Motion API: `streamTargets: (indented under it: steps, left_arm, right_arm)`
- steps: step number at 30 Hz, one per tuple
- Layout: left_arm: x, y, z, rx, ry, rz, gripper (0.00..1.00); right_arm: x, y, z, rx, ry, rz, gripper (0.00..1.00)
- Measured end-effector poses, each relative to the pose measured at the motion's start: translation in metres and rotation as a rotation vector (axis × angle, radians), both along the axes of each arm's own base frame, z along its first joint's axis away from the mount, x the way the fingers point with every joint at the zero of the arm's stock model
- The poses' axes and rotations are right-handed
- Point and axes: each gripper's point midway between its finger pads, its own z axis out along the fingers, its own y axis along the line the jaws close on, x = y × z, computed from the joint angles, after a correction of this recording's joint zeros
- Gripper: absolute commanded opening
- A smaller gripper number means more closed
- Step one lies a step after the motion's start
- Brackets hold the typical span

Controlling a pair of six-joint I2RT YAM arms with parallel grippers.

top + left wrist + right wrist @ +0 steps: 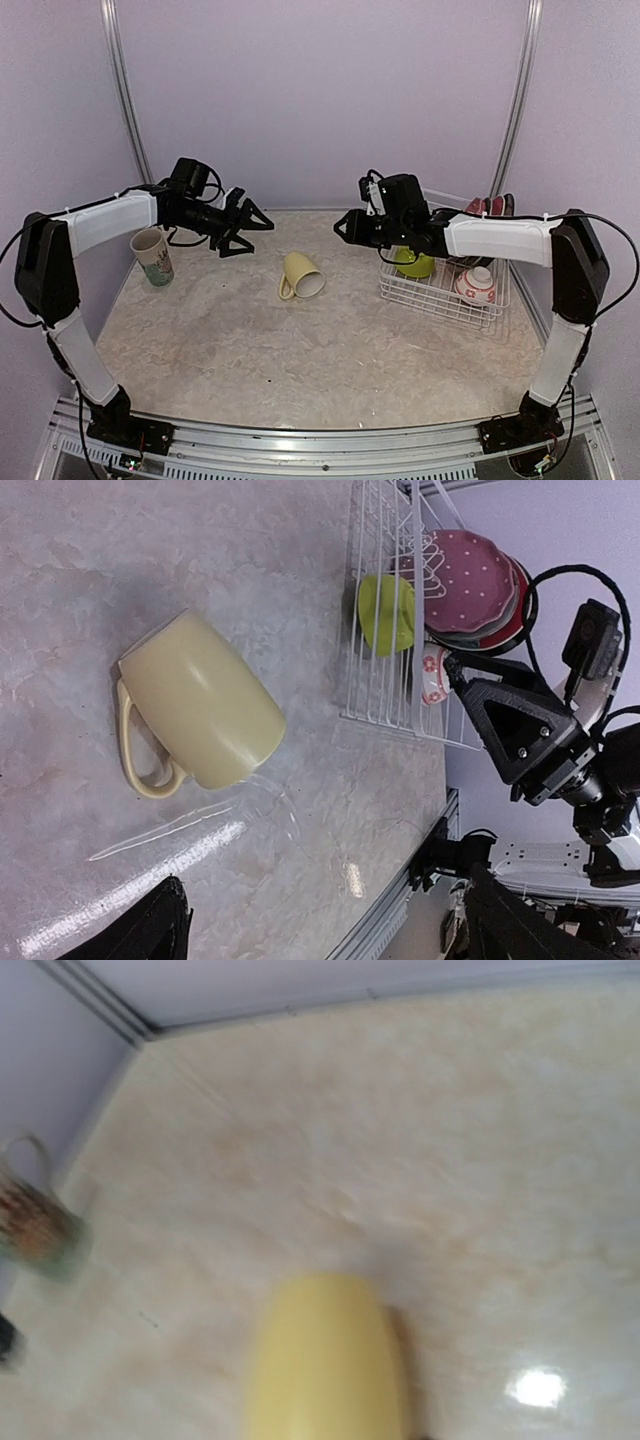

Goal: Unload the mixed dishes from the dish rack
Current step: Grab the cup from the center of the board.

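Fingertips (150,930) of the left tool (325,885) stand wide and empty in the left wrist view; ahead the cup (200,715) lies on its side on the table (150,550), rack (375,695) beyond. From above, the right tool (345,226) hangs between cup and rack, its opening unreadable; the green bowl (415,265) and plates (490,207) in the rack lie just to its right, nearer that arm. Right wrist view shows the cup close below, a blurred mug (35,1225) far left.

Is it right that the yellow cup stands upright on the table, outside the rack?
No. The cup lies on its side, not upright, as the top view shows. It is on the table, outside the rack.
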Motion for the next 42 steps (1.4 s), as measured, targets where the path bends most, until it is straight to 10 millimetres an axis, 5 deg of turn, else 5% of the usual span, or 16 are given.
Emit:
streamTargets:
  steps: [4,7,13,20,33,42]
  left_arm:
    - [-0.002,-0.01,-0.016,0.114,-0.012,-0.028,0.9]
    - [-0.01,-0.017,-0.031,0.153,0.01,-0.053,0.9]
    - [-0.007,-0.006,-0.037,0.163,0.031,-0.032,0.89]
    - [0.002,0.013,-0.041,0.141,0.071,0.019,0.89]
    - [0.012,0.045,-0.016,0.079,0.044,0.104,0.89]
    - [0.012,0.047,-0.011,0.044,0.05,0.104,0.89]
  right_arm:
    - [-0.006,0.006,-0.022,-0.143,-0.006,0.057,0.74]
    - [-0.014,0.018,-0.035,-0.298,-0.069,0.134,0.81]
    - [-0.035,0.028,-0.06,-0.598,-0.237,0.299,0.81]
    - [-0.041,0.014,-0.095,-0.88,-0.423,0.45,0.82]
    - [-0.013,0.034,-0.135,-1.137,-0.679,0.513,0.76]
    - [-0.002,0.055,-0.131,-1.143,-0.787,0.502,0.7]
